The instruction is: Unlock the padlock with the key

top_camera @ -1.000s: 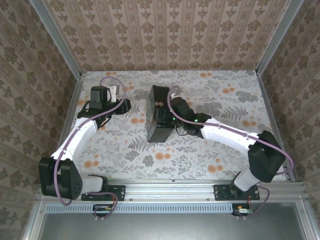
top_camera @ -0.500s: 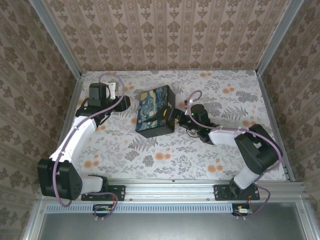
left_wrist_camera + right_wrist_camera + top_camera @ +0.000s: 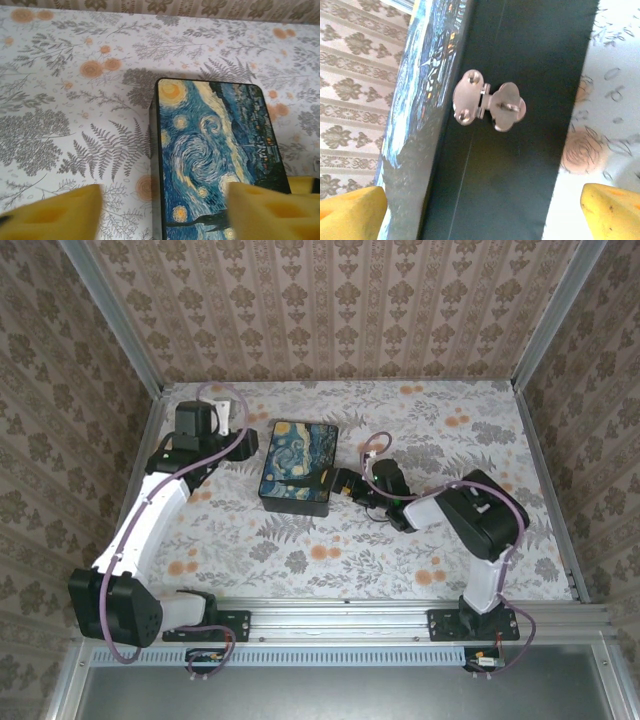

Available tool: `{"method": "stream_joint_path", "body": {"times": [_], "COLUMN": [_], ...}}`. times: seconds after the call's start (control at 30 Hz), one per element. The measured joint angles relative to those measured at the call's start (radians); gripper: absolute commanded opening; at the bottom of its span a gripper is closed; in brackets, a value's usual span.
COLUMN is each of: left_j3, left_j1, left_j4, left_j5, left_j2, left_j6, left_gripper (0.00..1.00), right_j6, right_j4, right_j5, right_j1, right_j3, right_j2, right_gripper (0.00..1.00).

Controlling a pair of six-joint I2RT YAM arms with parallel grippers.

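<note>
Floral-printed surface [image 3: 420, 540] and patterned wallpaper frame the top view: one black box [image 3: 293, 475] with a swirled blue lid lies flat mid-surface. Of the two arms, the left end effector [image 3: 245, 443] is just beside its left edge and the right end effector [image 3: 345, 482] is at its right side. Left wrist view adds the lid's painted stars and two yellow pads [image 3: 50, 212] spread wide, gripping nothing. Right wrist view gives the box's black side wall, one silver latch [image 3: 487, 102] with two rivets, and two pads held wide apart, clear of the box. Where the padlock sits, I cannot tell
</note>
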Motion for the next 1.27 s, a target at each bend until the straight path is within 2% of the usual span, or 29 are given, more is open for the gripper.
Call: {"method": "stream_joint_path", "body": {"times": [0.13,0.23,0.33,0.4,0.53,0.67,0.77,1.0,1.27], "left_j3": [-0.089,-0.274,-0.441,-0.536,-0.689,-0.737,-0.751,-0.741,-0.739], "left_j1": [-0.005,0.014,0.098,0.172,0.209,0.212,0.225,0.220,0.222], "left_j4": [0.070,0.222,0.353,0.480,0.809,1.093,1.187,1.288,1.297], "left_j5": [-0.096,-0.188,-0.247,-0.274,-0.274,-0.245,-0.198,-0.208,-0.204], "left_j2": [-0.006,-0.047,-0.060,-0.048,0.053,0.256,0.301,0.300,0.300], "left_j6": [0.021,0.112,0.163,0.179,0.205,0.226,0.239,0.246,0.248], "left_gripper": [1.00,1.00,1.00,1.00,1.00,1.00,1.00,1.00,1.00], "right_j6": [-0.201,-0.385,-0.540,-0.608,-0.695,-0.773,-0.809,-0.839,-0.843], "right_j4": [-0.330,-0.450,-0.473,-0.473,-0.370,-0.272,-0.119,0.015,0.050], "right_j5": [0.142,0.318,0.429,0.490,0.529,0.504,0.447,0.393,0.387], "right_j1": [-0.006,-0.053,-0.192,-0.304,-0.467,-0.508,-0.521,-0.526,-0.526], "right_j3": [0.044,0.037,-0.016,-0.064,-0.212,-0.257,-0.264,-0.294,-0.294], "right_j2": [-0.237,-0.462,-0.634,-0.674,-0.607,-0.427,-0.316,-0.280,-0.280], "right_gripper": [1.00,1.00,1.00,1.00,1.00,1.00,1.00,1.00,1.00]}}
